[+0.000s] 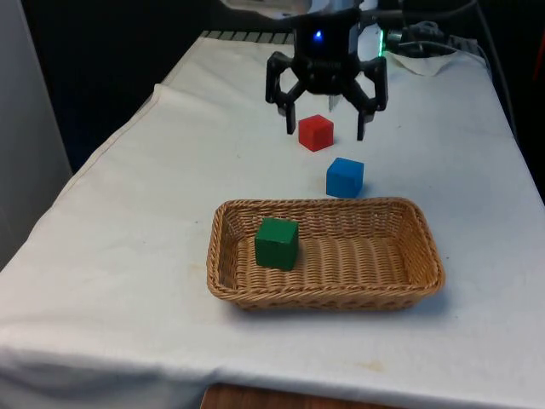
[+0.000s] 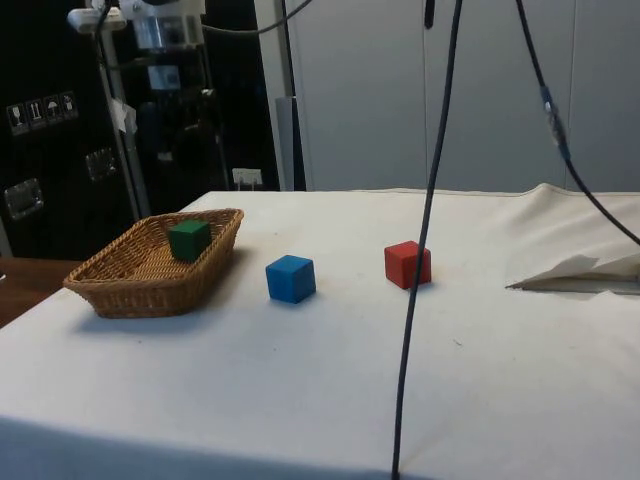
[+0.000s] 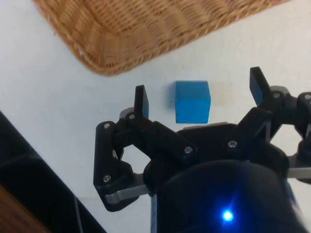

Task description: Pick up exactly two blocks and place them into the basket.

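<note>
A green block point(image 1: 277, 243) lies inside the wicker basket point(image 1: 409, 285), towards the front view's left end. Just beyond the basket's far rim sits a blue block point(image 1: 345, 177), and a red block point(image 1: 316, 132) rests further back on the cloth. My gripper point(image 1: 324, 129) hangs open well above the table. In the wrist view the blue block point(image 3: 192, 101) lies straight below, between the spread fingers of the gripper point(image 3: 199, 90), with the basket's rim point(image 3: 112, 58) close by. From the side, the basket point(image 2: 150, 285), green block point(image 2: 188, 240), blue block point(image 2: 291, 278) and red block point(image 2: 407, 264) stand in a row.
White cloth lies bunched at the table's far end point(image 1: 430, 64). A dark cable point(image 2: 420, 260) hangs in front of the side view. The table drops off at the front view's left edge point(image 1: 102, 153) and right edge point(image 1: 519, 145).
</note>
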